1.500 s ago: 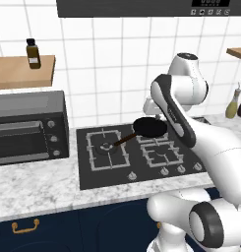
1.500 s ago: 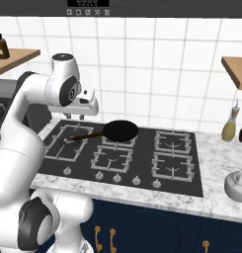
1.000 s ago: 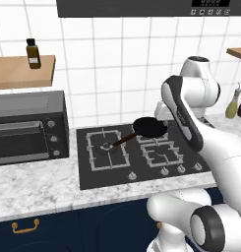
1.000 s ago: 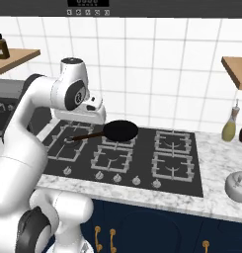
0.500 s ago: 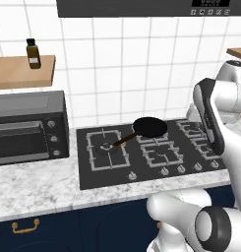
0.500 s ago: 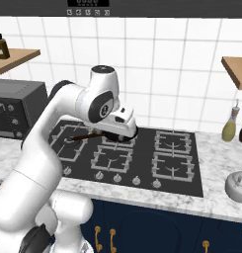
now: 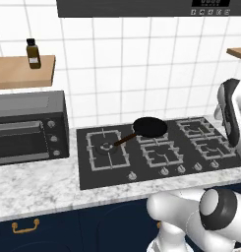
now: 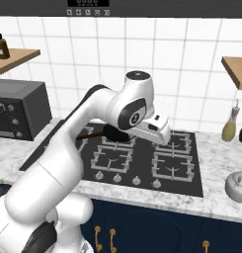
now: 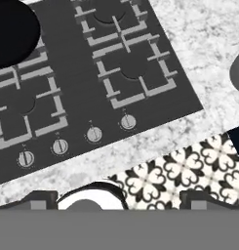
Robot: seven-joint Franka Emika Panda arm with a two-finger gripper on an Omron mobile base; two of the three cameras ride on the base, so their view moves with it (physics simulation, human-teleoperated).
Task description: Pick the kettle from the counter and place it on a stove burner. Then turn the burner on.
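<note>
- Kettle (image 8: 238, 185): small, silvery-white, rounded, standing upright on the marbled desk (image 8: 219, 153), just beyond the right end of the stove (image 8: 142, 160); cut off by the right edge of the right base view, so spout direction and long axis impossible to tell. Seen in the hand view as a grey rounded shape (image 9: 237, 72) at the right edge, again cropped.
- Olive-green bottle (image 8: 229, 125) behind the kettle, near the tiled wall, farther from the stove.
- Gripper (image 9: 116, 199) spread wide, empty, hovering above the front right part of the stove; two dark tips at the bottom of the hand view, looking down on burner grates, a row of knobs (image 9: 94, 134) and the desk's front edge.
- Black frying pan (image 7: 150, 127) resting on a rear burner left of the stove's centre, handle pointing toward the left burners.
- Step in hand, as a judgement: approach to the kettle, nothing grasped yet.
- Next move, as a judgement: further travel right past the stove's end, descent over the kettle, closing on its handle or body; a free burner on the stove's right side appears available afterwards.
</note>
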